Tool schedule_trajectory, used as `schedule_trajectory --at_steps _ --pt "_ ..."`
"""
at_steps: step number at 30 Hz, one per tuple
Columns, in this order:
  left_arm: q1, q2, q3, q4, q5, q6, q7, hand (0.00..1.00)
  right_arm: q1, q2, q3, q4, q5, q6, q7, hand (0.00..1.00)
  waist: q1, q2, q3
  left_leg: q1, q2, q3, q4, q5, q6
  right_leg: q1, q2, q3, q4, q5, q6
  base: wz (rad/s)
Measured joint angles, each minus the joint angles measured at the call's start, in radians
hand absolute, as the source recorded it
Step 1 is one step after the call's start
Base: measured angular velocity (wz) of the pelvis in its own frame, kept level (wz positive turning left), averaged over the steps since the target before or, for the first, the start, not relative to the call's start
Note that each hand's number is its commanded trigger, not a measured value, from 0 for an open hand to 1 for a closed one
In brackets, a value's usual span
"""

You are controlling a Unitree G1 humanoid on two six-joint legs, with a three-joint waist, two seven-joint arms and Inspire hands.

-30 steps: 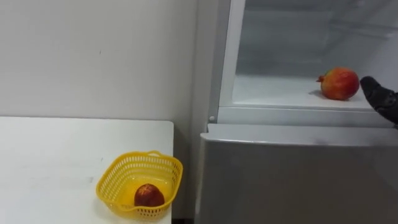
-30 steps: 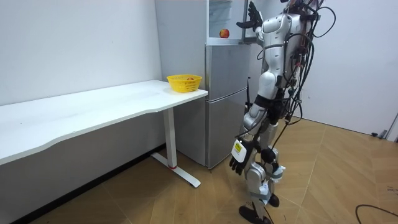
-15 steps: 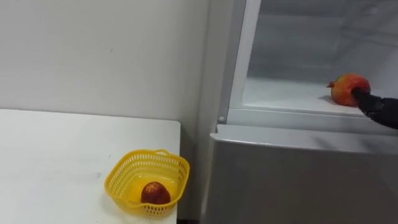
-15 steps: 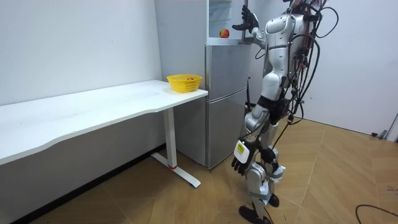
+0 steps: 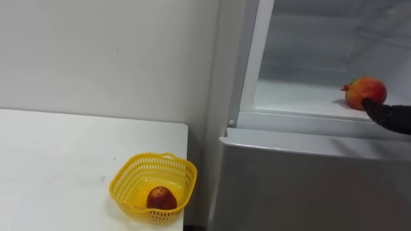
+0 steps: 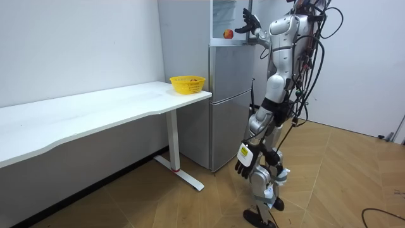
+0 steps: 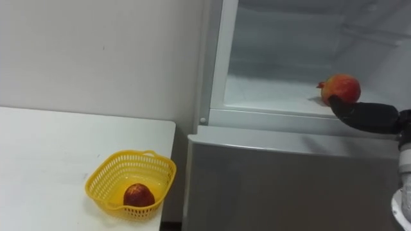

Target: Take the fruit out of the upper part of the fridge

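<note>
Red fruit [image 7: 340, 86] sits on the fridge shelf [image 7: 270, 96], just past the tips of the right hand [image 7: 369, 117], slightly to its left. Its fingers [image 7: 350, 110] are stretched out straight, holding nothing, and may be touching the fruit.

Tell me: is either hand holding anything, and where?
Nothing is held yet. The open right hand is at the front of the fruit on the fridge shelf; the left hand hangs empty.

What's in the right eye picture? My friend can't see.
The robot's open black right hand reaches to a red pomegranate on the upper shelf of the open white fridge. Lower left, a yellow plastic basket holding a red fruit sits on a white table.
</note>
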Motion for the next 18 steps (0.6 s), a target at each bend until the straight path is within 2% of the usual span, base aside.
schedule_trajectory --at_steps 6,9,18 --pt "-0.001 0.002 0.007 0.001 0.001 0.008 -0.001 0.00 -0.010 -0.007 0.000 0.066 0.006 0.001 0.008 0.00 0.011 -0.005 0.0028 0.003 0.000 0.001 0.002 0.000 0.000 0.003 -0.003 0.000 -0.001 0.000 0.000 0.00" --pt "-0.002 0.001 0.023 0.000 0.001 0.010 -0.003 0.00 -0.009 -0.007 0.000 0.089 0.006 0.015 0.023 0.00 0.016 -0.005 0.0033 -0.007 0.000 0.001 0.009 0.000 0.000 -0.003 -0.003 -0.001 -0.001 0.000 0.000 0.01" --pt "-0.010 0.001 0.033 0.000 0.002 0.013 -0.001 0.00 -0.016 -0.007 0.000 0.122 0.005 0.019 0.027 0.00 0.028 0.004 -0.0010 -0.014 0.000 -0.009 0.011 0.000 0.000 -0.003 -0.002 -0.012 -0.001 0.000 0.000 0.04"
